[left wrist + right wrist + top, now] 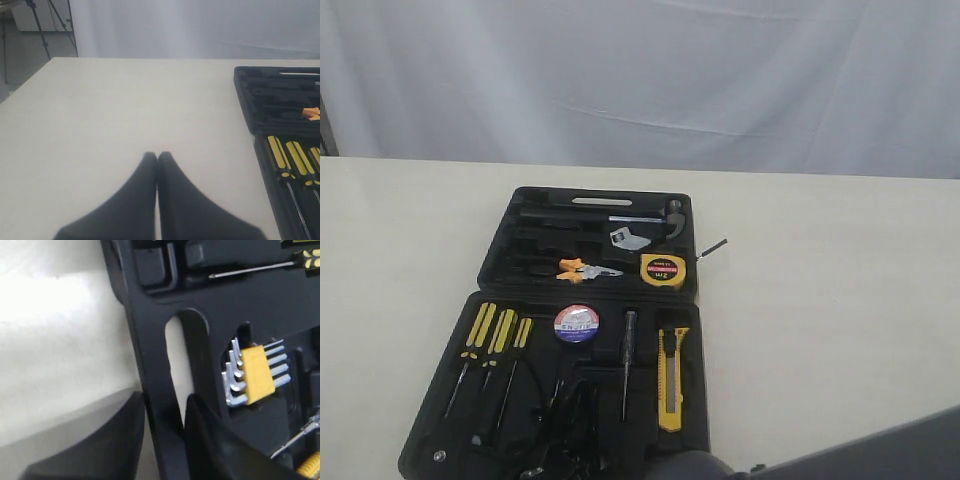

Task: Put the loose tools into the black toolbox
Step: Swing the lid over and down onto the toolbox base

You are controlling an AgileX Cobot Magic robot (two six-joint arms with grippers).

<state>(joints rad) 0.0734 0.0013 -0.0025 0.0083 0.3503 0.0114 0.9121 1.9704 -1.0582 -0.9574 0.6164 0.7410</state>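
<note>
While toolbox lies open, right fingers seemingly pinch its handle.

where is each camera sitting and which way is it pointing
Exterior: high on the robot's side of the table, looking down across the open toolbox to a white curtain; a blurred arm shows at the lower edge.
Left wrist: low over bare table beside the toolbox, facing the curtain; shut left claw in front.
Right wrist: close over the toolbox's handle bar, right claw closed on it, hex keys beside.
Shared: exterior and left wrist both show the screwdrivers.
</note>
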